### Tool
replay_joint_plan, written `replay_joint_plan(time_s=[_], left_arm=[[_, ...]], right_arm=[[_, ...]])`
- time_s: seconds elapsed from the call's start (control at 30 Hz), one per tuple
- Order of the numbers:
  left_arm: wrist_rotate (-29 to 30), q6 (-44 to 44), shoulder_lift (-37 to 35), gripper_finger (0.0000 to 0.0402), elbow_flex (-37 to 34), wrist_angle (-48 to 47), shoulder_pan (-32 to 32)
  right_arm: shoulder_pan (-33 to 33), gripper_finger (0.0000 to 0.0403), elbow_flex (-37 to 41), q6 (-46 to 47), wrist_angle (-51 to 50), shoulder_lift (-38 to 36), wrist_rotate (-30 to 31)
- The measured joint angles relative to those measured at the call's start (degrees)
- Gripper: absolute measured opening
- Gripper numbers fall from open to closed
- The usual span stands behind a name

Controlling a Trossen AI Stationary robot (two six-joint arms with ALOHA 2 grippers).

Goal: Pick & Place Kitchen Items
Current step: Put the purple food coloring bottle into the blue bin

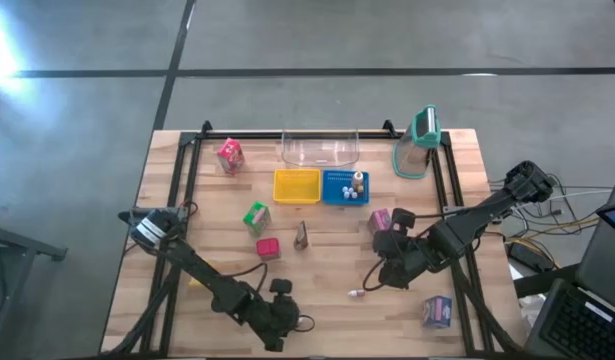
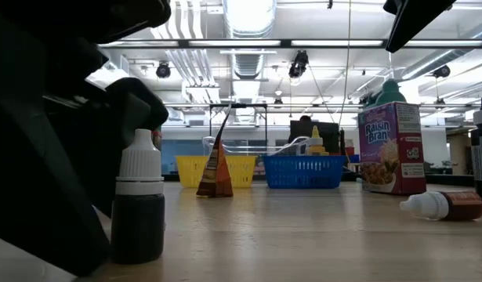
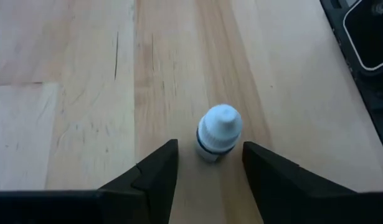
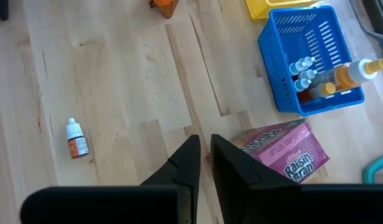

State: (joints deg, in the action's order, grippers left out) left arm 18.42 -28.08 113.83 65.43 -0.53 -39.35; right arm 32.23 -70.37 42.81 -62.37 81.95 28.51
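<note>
I see a pale wooden plank desk on a grey concrete floor, the room's ceiling lights beyond. The blue slatted plastic basket holds several small white-capped bottles and 1 orange bottle; the yellow basket touches it. My left gripper has its fingers open around an upright white-capped dropper bottle near the front edge. My right gripper has fingers nearly closed, empty, beside the purple Raisin Bran carton.
</note>
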Motion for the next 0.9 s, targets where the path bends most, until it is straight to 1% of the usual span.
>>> replay_joint_plan(time_s=[0.33,0.6,0.7,0.9], left_arm=[[0.0,1.2,0.3,0.0184,0.0,1.5,0.1],[0.1,2.1,0.4,0.0163,0.0,2.2,0.2],[0.4,2.1,0.4,0.0156,-0.1,2.3,0.2],[0.6,2.4,0.4,0.0149,-0.1,2.3,0.3]], right_arm=[[0.0,0.0055,0.0,0.0,0.0,0.0,0.0],[0.0,0.0066,0.0,0.0,0.1,0.0,0.0],[0.0,0.0063,0.0,0.0,0.1,0.0,0.0],[0.0,0.0045,0.0,0.0,0.1,0.0,0.0]])
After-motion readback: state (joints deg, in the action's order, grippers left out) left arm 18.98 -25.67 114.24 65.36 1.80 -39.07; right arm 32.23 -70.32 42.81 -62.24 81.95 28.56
